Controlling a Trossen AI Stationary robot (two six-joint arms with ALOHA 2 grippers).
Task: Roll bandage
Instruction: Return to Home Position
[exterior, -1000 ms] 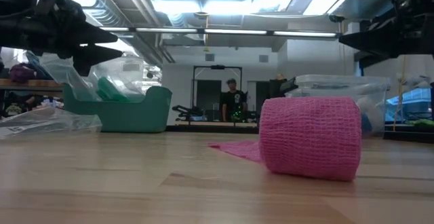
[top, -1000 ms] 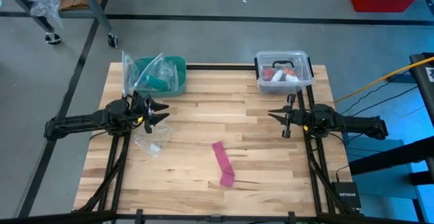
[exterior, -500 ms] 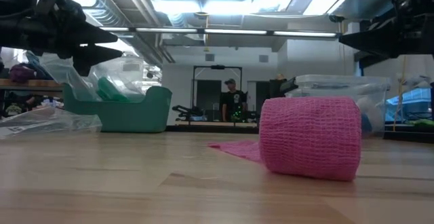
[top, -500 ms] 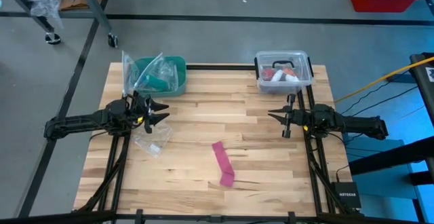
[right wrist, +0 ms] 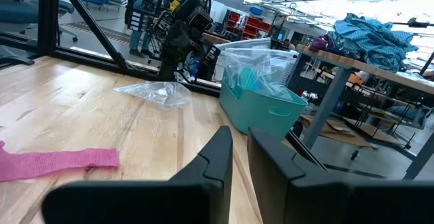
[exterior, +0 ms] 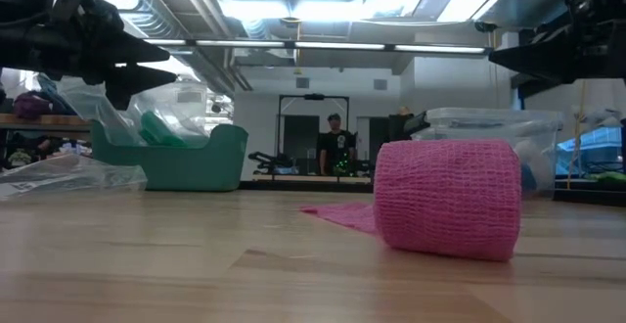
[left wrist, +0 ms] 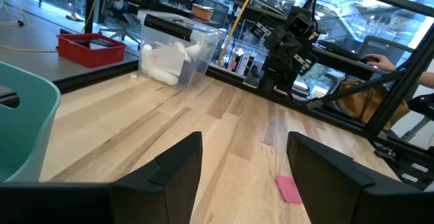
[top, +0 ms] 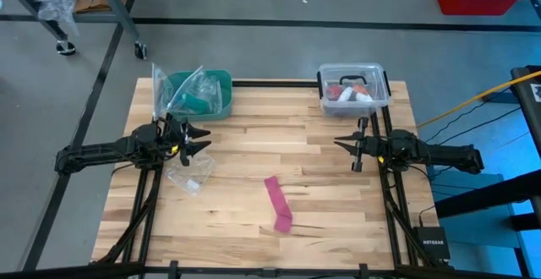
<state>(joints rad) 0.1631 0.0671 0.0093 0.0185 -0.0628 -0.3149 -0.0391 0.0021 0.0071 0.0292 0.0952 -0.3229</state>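
Observation:
No teal-green bandage lies out on the table. Teal-green pieces show inside clear bags [right wrist: 261, 75] in the teal bin [top: 218, 95] at the far left; I cannot tell whether they are the bandage. A pink cloth strip [top: 275, 194] lies near the table's middle front, its near end wound into a roll [exterior: 448, 198] that rests on its side. My left gripper [top: 205, 140] is open and empty above the table's left side, pointing right; it also shows in the left wrist view [left wrist: 244, 139]. My right gripper [top: 337, 142] is slightly open and empty above the right side, pointing left.
A clear empty bag [top: 188, 173] lies on the table under my left gripper. A clear lidded box [top: 353, 89] with small items stands at the far right. The teal bin stands at the far left edge. A person [exterior: 335, 145] stands far back in the room.

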